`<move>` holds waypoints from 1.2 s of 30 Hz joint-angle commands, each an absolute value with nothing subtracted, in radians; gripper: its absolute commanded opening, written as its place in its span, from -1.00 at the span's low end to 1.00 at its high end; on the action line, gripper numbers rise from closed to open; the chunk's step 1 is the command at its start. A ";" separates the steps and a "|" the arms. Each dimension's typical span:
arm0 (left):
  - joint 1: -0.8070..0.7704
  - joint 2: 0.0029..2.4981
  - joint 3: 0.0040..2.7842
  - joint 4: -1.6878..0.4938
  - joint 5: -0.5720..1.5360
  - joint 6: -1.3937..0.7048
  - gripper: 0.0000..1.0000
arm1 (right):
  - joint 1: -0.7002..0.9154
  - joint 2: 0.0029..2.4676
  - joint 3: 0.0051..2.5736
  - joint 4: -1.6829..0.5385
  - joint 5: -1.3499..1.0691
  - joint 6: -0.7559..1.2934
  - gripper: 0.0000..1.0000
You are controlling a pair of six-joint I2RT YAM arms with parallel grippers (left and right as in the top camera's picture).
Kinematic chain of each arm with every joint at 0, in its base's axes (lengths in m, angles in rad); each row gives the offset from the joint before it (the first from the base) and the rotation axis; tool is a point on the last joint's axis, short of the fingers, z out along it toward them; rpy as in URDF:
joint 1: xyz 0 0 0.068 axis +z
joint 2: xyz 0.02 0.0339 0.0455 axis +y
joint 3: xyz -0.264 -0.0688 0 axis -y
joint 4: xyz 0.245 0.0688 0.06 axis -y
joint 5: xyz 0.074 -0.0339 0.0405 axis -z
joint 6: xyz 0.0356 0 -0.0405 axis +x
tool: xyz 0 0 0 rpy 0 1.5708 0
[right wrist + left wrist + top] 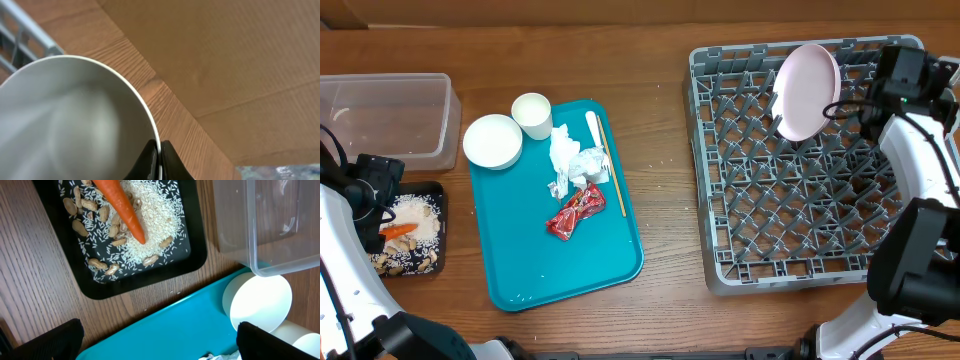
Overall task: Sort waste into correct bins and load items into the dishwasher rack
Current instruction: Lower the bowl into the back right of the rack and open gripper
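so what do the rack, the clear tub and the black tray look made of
Rack: grey moulded plastic, matte, judging by its peg lattice. Clear tub: transparent plastic, glossy; the table shows through. Black tray: probably plastic, smooth with a faint sheen, though unsure.

I see the pink plate (807, 90) tilted on edge over the grey rack's (800, 200) far side. Carrot (125, 210), rice and nuts (150, 235) lie in the black tray (95, 287) at the table's left edge, with the clear tub (380, 115) just behind. White bowl (492, 140), cup (532, 112), crumpled napkins (572, 160) and red wrapper (574, 211) sit on the teal tray (520, 270).

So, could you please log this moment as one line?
right fingers: shut on a white bowl's rim, at rack | left fingers: open, near black tray
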State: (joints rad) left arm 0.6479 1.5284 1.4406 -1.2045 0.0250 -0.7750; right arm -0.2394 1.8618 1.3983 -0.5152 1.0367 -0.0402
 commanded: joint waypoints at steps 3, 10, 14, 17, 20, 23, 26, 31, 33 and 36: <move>0.648 1.533 1.443 -1.203 0.015 -0.756 1.00 | -0.217 1.849 1.385 -0.498 1.062 -0.113 -0.92; 0.648 1.533 1.443 -1.203 0.015 -0.756 1.00 | -0.162 1.849 1.385 -0.492 1.061 -0.113 -0.92; 0.648 1.533 1.443 -1.203 0.015 -0.756 1.00 | -0.118 1.849 1.385 -0.490 1.061 -0.116 -0.92; 0.648 1.533 1.443 -1.203 0.015 -0.756 1.00 | -0.101 1.849 1.385 -0.485 1.062 -0.146 -0.92; 0.648 1.533 1.443 -1.203 0.016 -0.756 1.00 | -0.101 1.849 1.385 -0.479 1.063 -0.187 -0.92; 0.648 1.533 1.443 -1.203 0.015 -0.756 1.00 | -0.117 1.849 1.385 -0.456 1.106 -0.221 -0.92; 0.648 1.533 1.443 -1.203 0.015 -0.756 1.00 | -0.139 1.849 1.385 -0.377 1.167 -0.303 -0.92; 0.648 1.533 1.443 -1.203 0.015 -0.756 1.00 | -0.154 1.849 1.385 -0.279 1.166 -0.435 -0.92; 0.648 1.533 1.443 -1.203 0.015 -0.756 1.00 | -0.154 1.849 1.385 -0.234 1.154 -0.500 -0.92; 0.648 1.533 1.443 -1.203 0.015 -0.756 1.00 | -0.154 1.850 1.385 -0.218 1.112 -0.584 -0.92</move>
State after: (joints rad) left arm 0.6479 1.5284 1.4406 -1.2045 0.0254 -0.7750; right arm -0.1566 1.8618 1.3865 -0.2276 1.1316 -0.4633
